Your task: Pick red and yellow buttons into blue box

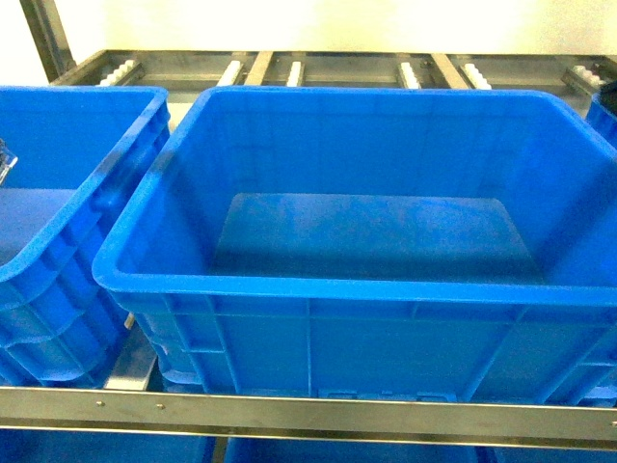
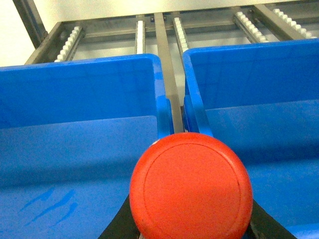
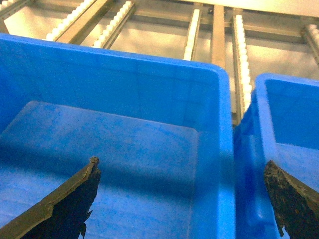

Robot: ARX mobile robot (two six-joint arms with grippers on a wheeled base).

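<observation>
The red button (image 2: 191,186) shows its round red cap close up in the left wrist view. My left gripper (image 2: 189,230) is shut on it, with dark fingers (image 2: 119,226) showing on both sides of the cap. It hangs over the gap between two crates. The blue box (image 1: 337,289) fills the middle of the head view, and its floor is bare. Its wall (image 2: 249,74) is on the right of the left wrist view. My right gripper (image 3: 182,164) is open and holds nothing, above the right rim of the blue box (image 3: 114,84). The yellow button is out of view.
A second blue crate (image 1: 58,193) stands to the left of the box, also (image 2: 75,89). A third crate (image 3: 291,114) stands close on the right. All rest on a steel roller rack (image 1: 289,72) with a front rail (image 1: 308,415).
</observation>
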